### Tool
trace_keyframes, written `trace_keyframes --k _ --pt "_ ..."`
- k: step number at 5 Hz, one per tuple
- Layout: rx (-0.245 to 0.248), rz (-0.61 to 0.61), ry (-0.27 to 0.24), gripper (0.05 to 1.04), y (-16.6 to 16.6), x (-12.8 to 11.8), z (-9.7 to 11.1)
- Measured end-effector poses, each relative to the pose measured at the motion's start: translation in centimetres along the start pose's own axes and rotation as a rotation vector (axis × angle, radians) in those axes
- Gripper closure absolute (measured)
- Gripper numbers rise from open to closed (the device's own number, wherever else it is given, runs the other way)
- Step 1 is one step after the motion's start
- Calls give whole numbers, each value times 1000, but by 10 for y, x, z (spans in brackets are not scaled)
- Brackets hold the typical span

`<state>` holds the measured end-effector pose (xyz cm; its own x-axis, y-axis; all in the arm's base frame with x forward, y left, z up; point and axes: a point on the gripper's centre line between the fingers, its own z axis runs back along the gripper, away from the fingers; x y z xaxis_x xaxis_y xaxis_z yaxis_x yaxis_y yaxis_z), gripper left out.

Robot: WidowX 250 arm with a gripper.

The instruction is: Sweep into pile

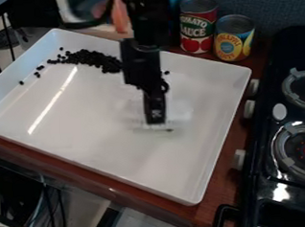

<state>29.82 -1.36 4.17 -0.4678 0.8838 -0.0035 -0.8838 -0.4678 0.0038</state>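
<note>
Hand (156, 121) over tray (105, 132), grip impossible to tell | Beans (91, 58) near tray's far wall | Overly brisk sweep could scatter them

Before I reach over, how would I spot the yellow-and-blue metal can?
Find the large white rectangular tray, with the black stove to its right. Past the tray's far edge, the yellow-and-blue metal can stands beside a red-labelled metal can. Yours is the shorter one, nearer the stove.
</note>
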Motion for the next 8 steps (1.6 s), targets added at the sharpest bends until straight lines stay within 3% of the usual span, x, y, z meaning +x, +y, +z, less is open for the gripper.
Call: trace_keyframes --k 1,2,3,4,7,8 --pt "-1 -62 53 364 19 -21 13" --pt "7 -65 95 364 27 -24 19" --pt "28 -39 89 364 32 -21 17" --pt "33 76 39 364 30 -13 0" --pt "-31 120 -7 364 -2 2 -18" --pt "-60 179 13 364 -32 8 -18"
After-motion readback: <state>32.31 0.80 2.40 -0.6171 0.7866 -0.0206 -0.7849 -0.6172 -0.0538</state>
